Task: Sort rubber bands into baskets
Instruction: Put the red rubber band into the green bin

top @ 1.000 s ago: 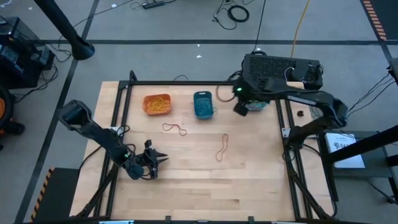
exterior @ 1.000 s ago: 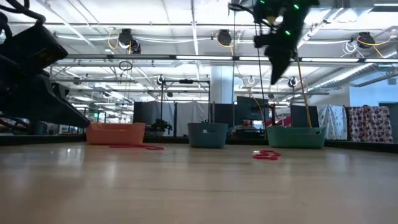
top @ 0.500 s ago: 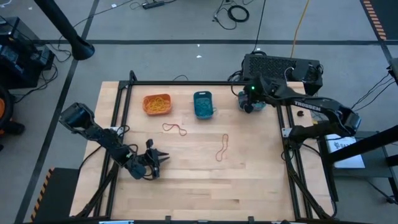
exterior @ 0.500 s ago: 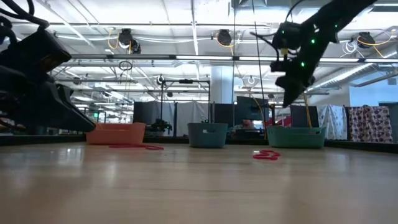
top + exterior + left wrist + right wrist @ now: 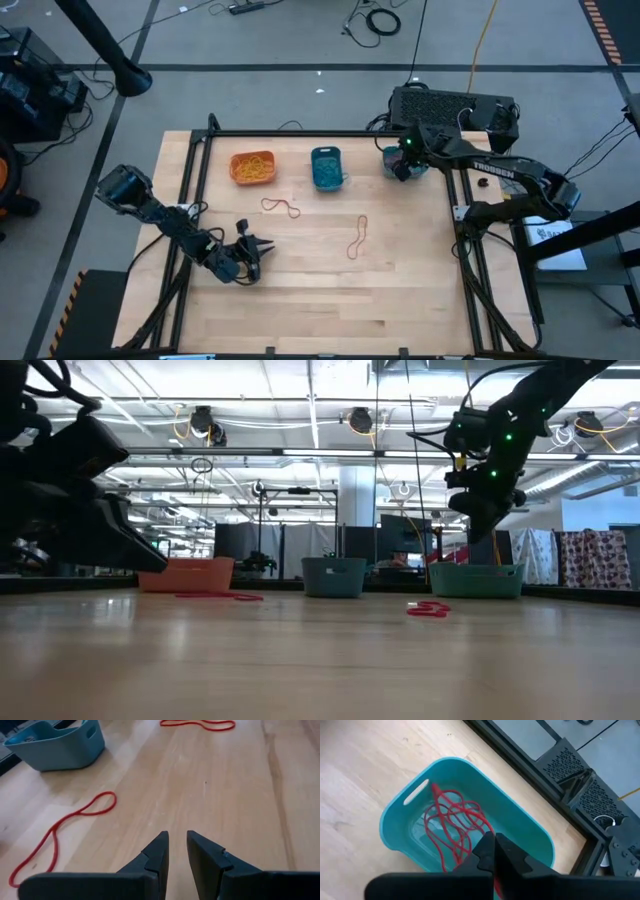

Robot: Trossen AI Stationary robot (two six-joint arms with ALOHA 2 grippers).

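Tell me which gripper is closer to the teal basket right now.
Right. The right gripper hangs directly over the teal basket, fingers shut above the red bands inside. The left gripper is far across the table, low near its front left.

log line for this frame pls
right gripper: shut, over teal basket, red bands inside | left gripper: slightly open, empty, low over table | loose: two red bands

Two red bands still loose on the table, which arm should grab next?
Probably left. The left gripper sits low over the table with jaws slightly parted and empty, close to the nearer red band. The right gripper is over the teal basket, jaws shut, farther from both bands.
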